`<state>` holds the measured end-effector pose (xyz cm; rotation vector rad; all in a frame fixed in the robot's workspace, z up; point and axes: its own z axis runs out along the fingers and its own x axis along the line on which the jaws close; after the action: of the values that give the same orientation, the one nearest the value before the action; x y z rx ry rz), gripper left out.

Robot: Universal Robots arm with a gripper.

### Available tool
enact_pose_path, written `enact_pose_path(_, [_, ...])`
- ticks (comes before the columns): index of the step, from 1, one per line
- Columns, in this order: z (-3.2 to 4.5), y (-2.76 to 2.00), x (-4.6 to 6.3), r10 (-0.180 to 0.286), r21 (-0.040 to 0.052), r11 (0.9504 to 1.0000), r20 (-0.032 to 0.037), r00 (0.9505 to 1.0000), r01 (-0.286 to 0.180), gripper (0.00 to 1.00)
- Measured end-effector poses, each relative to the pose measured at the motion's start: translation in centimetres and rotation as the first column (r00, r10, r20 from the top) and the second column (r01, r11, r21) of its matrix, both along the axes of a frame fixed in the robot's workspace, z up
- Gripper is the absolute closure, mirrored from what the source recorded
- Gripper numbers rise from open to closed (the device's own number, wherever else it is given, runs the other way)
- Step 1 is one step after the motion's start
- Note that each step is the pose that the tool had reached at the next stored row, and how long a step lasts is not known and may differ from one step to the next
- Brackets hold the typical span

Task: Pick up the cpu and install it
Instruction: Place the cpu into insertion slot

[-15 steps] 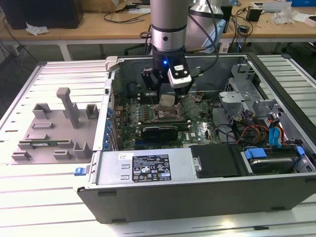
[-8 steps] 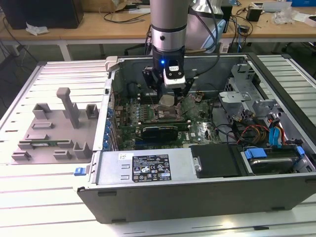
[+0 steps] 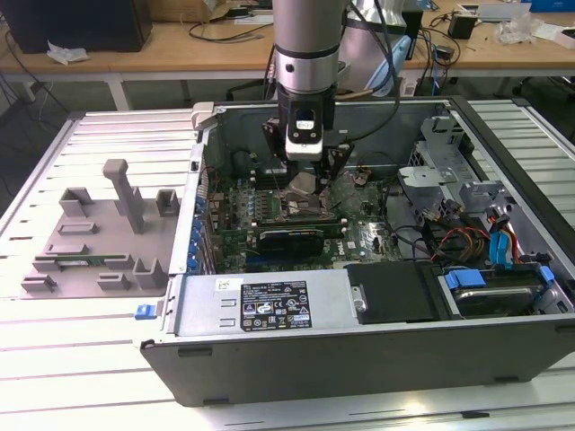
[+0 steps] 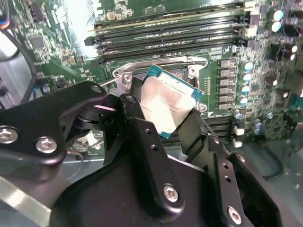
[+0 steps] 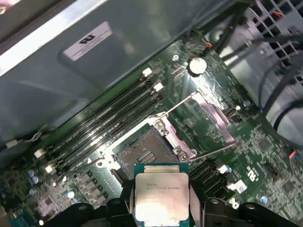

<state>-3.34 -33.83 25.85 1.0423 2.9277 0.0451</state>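
Note:
The cpu [image 5: 162, 196] is a flat square chip with a silver top and a teal rim, and my gripper [image 5: 162, 208] is shut on it by two opposite edges. In the second wrist view the cpu [image 4: 168, 103] tilts between the black fingers [image 4: 137, 123], just above the open socket [image 4: 161, 66]. In the first wrist view the bare socket [image 5: 144, 153] lies a short way beyond the chip, with its metal load plate [image 5: 215, 113] swung open. In the exterior view my gripper [image 3: 305, 178] hangs inside the computer case [image 3: 269, 310], over the motherboard's socket [image 3: 305, 208].
Memory slots [image 5: 109, 125] run along one side of the socket. Cables and a drive cage [image 3: 467, 211] fill the case on the exterior view's right. A silver-gray power supply [image 3: 395, 292] sits at the front. A gray fixture [image 3: 99, 233] stands outside on the exterior view's left.

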Motion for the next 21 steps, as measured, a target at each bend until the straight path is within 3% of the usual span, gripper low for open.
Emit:
enact_pose_path(5, [-0.02,0.0,0.0,-0.089,0.0,0.996,0.0,0.996,0.089,0.45])
enact_pose_path(10, [-0.04,0.0,0.0,-0.186,0.0,0.9826,0.0,0.9826,0.186,0.45])
enact_pose_path(15, [-0.07,0.0,0.0,-0.276,0.0,0.9611,0.0,0.9611,0.276,0.45])
enact_pose_path(19, [-0.09,0.0,0.0,-0.344,0.0,0.9389,-0.0001,0.9389,0.344,0.45])
enact_pose_path(20, [-0.1,0.0,0.0,-0.37,0.0,0.9292,-0.0001,0.9292,0.37,0.45])
enact_pose_path(21, [-0.1,0.0,0.0,-0.385,0.0,0.9231,-0.0001,0.9231,0.385,0.45])
